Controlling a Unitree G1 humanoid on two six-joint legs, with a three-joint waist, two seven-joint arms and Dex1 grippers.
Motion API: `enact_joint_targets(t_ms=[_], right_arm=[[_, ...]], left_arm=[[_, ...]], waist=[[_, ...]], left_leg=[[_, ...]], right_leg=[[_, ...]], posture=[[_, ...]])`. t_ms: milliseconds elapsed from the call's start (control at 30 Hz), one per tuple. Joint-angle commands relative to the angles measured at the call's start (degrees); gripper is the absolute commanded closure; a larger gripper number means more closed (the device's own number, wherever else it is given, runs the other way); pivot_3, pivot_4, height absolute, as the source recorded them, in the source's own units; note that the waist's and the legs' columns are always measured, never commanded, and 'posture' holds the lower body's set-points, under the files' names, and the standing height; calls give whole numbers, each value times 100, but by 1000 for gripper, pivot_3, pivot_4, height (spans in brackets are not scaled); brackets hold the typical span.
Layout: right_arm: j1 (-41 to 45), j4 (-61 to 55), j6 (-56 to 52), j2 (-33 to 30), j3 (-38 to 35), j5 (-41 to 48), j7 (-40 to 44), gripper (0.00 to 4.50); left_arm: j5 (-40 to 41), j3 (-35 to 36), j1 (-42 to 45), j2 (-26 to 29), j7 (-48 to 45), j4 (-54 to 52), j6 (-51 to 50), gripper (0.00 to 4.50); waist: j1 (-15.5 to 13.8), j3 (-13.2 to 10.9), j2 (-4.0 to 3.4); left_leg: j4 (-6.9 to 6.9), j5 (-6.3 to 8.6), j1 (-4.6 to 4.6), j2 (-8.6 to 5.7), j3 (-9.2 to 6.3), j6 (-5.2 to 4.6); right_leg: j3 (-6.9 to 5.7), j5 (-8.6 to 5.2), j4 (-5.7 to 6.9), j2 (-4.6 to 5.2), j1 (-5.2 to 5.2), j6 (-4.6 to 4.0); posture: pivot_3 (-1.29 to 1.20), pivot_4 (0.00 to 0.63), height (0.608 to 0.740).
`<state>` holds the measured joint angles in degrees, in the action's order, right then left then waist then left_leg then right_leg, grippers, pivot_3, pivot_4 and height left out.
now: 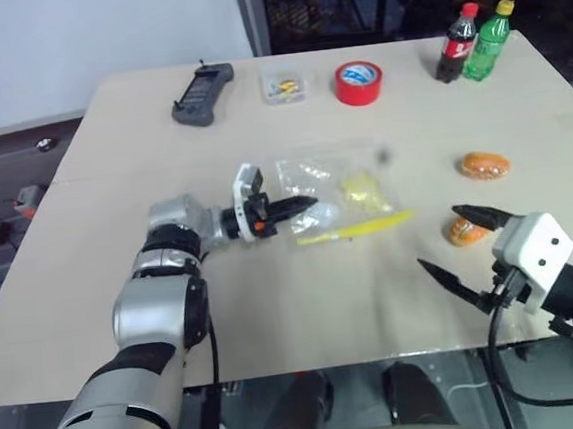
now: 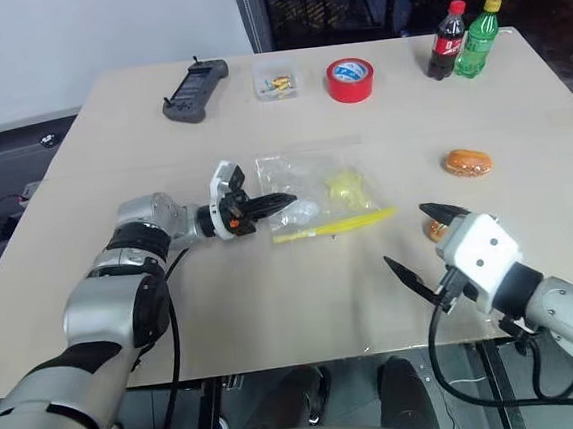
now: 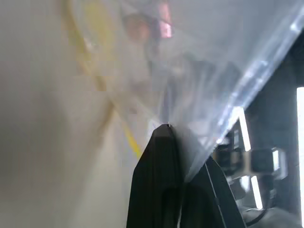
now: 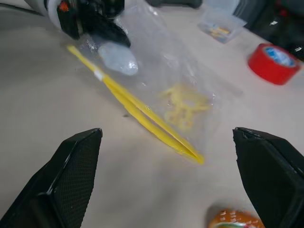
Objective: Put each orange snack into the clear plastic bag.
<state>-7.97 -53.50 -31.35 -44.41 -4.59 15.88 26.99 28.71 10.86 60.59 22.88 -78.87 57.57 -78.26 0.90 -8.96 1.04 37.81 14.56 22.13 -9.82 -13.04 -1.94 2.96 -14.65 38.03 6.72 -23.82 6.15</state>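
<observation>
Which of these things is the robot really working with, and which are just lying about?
Job: bag, pinched by left gripper; two snacks; right gripper, open.
Lying about: tape, two bottles, box, controller.

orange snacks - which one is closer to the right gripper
The orange snack lying just beyond the open right gripper, by its upper fingertip. The other orange snack lies further back on the table, toward the bottles.

Left gripper point(image 1: 301, 206) clamped (right gripper point(image 1: 460, 242) agape)
</observation>
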Motion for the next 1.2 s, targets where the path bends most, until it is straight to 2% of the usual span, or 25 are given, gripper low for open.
enact_joint_targets(t_ms=[33, 167, 267, 333, 467, 567, 633, 700, 800, 833, 867, 900, 967, 1033, 1067, 1133, 1200], right_arm=[[837, 650, 427, 246, 1204, -1300, -498, 0], [1729, 1780, 894, 869, 2135, -2320, -897, 0], [2240, 2640, 1284, 1303, 2505, -2848, -1098, 0], [2557, 3177, 1478, 1648, 2482, -2959, -1282, 0], [2745, 3527, 1788, 1929, 2165, -2910, -1322, 1172], [2840, 3675, 1996, 2032, 1934, -2770, -1258, 2558], [2920, 3773, 2110, 2093, 1840, -2710, -1186, 3635], [3039, 3857, 2141, 2165, 1771, -2658, -1135, 4454], [3206, 3981, 2212, 2177, 1688, -2589, -986, 4454], [3295, 4068, 2231, 2177, 1635, -2545, -936, 4454], [3446, 4230, 2233, 2143, 1550, -2491, -866, 4500], [3551, 4346, 2235, 2121, 1487, -2455, -814, 4500], [3848, 4617, 2066, 2074, 1388, -2407, -689, 4500], [4268, 4978, 1863, 2018, 1348, -2385, -524, 4500], [4479, 5177, 1793, 1955, 1391, -2420, -394, 4500], [4874, 5579, 1667, 1903, 1445, -2452, -219, 4500], [5209, 5955, 1598, 1886, 1540, -2504, -59, 4500]], left_arm=[[574, 714, 11, -204, 712, -1079, -907, 4432], [1072, 1425, -338, -545, 1725, -2100, -1412, 4432], [1697, 1648, -496, -667, 2387, -2447, -1424, 4432], [2136, 1691, -584, -654, 2762, -2591, -1424, 4432], [2938, 1789, -712, -579, 3500, -2774, -1424, 4500], [3449, 1904, -758, -471, 3983, -2840, -1424, 4500], [3762, 1957, -803, -414, 4284, -2883, -1424, 4500], [3976, 2054, -829, -376, 4536, -2956, -1424, 4500], [3980, 2295, -912, -475, 4913, -3425, -1368, 4500], [3898, 2259, -1019, -510, 5055, -3757, -1200, 4500], [3749, 2158, -1167, -521, 5208, -4190, -961, 4097], [3655, 2088, -1279, -536, 5324, -4503, -793, 3986], [3055, 1282, -1777, -168, 5108, -5722, -97, 3263], [1886, 398, -2304, 347, 4907, -6791, 1325, 2492], [1038, -125, -2674, 725, 4421, -7228, 2600, 2054], [-324, -860, -3191, 1379, 4048, -7708, 4404, 2054], [-1018, -1149, -3482, 1727, 3996, -7931, 5300, 2054]], waist=[[14, 0, 2], [22, 2, 6], [25, 2, 6], [11, 1, 6], [-18, 2, 7], [-4, 2, 6], [15, 2, 6], [33, 2, 6], [50, 2, 6], [52, 2, 6], [54, 2, 6], [83, 2, 6], [104, 2, 6], [148, 1, 5], [170, 1, 4], [150, 0, 2], [127, 1, -1]], left_leg=[[8, 0, 5, 0, 0, 0], [22, 0, 2, 4, 5, 3], [26, 4, 2, 5, 6, 11], [37, 5, 10, 4, 7, 12], [45, 6, 14, 3, 4, 13], [46, 6, 14, 3, 6, 14], [46, 6, 11, 3, 9, 14], [46, 7, 8, 3, 10, 15], [45, 7, 4, 5, 14, 16], [46, 7, 3, 7, 17, 17], [47, 7, 3, 7, 17, 17], [47, 7, 3, 7, 20, 17], [47, 8, 3, 7, 28, 17], [42, 8, 1, 10, 37, 17], [38, 8, -3, 14, 50, 17], [11, 8, -17, 28, 83, 17], [-14, 8, -29, 48, 99, 18]], right_leg=[[0, 0, 2, -1, -4, 0], [7, 2, 16, -5, -5, 1], [10, 2, 27, -7, -13, -1], [12, 3, 34, -8, -18, -2], [10, 3, 43, -7, -20, -3], [12, 3, 43, -8, -20, -3], [16, 3, 46, -9, -20, -3], [19, 3, 49, -10, -21, -3], [24, 3, 55, -13, -21, -3], [26, 3, 55, -14, -20, -3], [26, 3, 55, -14, -20, -3], [28, 3, 55, -13, -20, -3], [35, 4, 55, -11, -19, -4], [45, 5, 55, -6, -21, -5], [58, 6, 54, 5, -21, -7], [82, 14, 44, -9, -22, -20], [95, 24, 24, -43, -22, -35]], posture=[[0, 150, 740], [0, 150, 740], [0, 150, 740], [0, 150, 740], [0, 150, 740], [0, 150, 740], [0, 150, 740], [0, 150, 740], [0, 150, 740], [0, 150, 740], [0, 150, 740], [0, 150, 740], [0, 150, 740], [0, 150, 740], [0, 150, 740], [0, 150, 740], [0, 150, 740]])
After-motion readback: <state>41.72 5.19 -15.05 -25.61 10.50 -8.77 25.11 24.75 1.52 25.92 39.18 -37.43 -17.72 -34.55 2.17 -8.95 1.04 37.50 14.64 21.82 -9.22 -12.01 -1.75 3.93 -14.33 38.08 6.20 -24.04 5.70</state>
